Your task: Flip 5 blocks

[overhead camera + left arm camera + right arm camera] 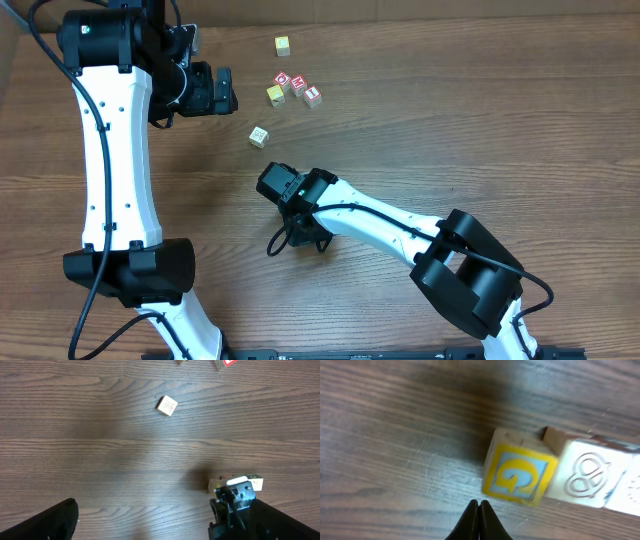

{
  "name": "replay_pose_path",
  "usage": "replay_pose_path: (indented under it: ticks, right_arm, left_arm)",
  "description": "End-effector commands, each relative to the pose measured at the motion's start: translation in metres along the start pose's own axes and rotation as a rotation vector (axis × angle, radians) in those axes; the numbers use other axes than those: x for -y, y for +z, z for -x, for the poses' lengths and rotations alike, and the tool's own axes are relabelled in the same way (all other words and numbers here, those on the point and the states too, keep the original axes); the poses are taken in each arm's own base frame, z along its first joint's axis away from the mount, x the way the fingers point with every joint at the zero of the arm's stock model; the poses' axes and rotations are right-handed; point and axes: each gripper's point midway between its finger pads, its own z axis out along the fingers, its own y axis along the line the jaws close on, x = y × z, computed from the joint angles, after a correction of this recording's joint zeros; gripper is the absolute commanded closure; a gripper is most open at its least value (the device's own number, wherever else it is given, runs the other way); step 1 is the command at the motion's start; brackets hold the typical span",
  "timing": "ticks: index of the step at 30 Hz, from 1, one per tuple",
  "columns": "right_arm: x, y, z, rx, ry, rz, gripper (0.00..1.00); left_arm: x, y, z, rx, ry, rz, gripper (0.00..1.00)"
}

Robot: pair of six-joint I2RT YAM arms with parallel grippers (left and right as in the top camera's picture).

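Note:
In the right wrist view my right gripper [479, 506] is shut and empty, its tips just in front of a block with a yellow border and a blue face [520, 474]. That block touches a pale cream block [585, 482] in a short row. From overhead the right gripper [270, 183] covers this row. Another cream block [259, 136] [167, 405] lies alone on the wood. Farther back sit a yellow block [275, 95] and a cream block [283, 45]. My left gripper [225, 90] [165, 530] hovers open over bare wood at the upper left, holding nothing.
Red-faced cubes [299, 86] cluster next to the yellow block. The right arm [400, 225] stretches diagonally across the wooden table [500, 120] from the lower right. The left arm's white link [115, 160] stands along the left side.

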Motion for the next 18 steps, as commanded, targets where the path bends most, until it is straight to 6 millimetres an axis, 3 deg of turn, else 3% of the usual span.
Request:
replay_pose_path:
  ticks: [1, 18]
  right_arm:
    - [0.0070, -0.0120, 0.0092, 0.068, 0.005, -0.037, 0.96]
    - [0.0123, -0.0121, 0.0141, 0.096, 0.006, -0.068, 0.96]
  left_arm:
    - [0.0006, 0.0050, -0.0008, -0.016, 0.015, 0.005, 0.00]
    - [0.0006, 0.0050, -0.0008, -0.016, 0.015, 0.005, 0.00]
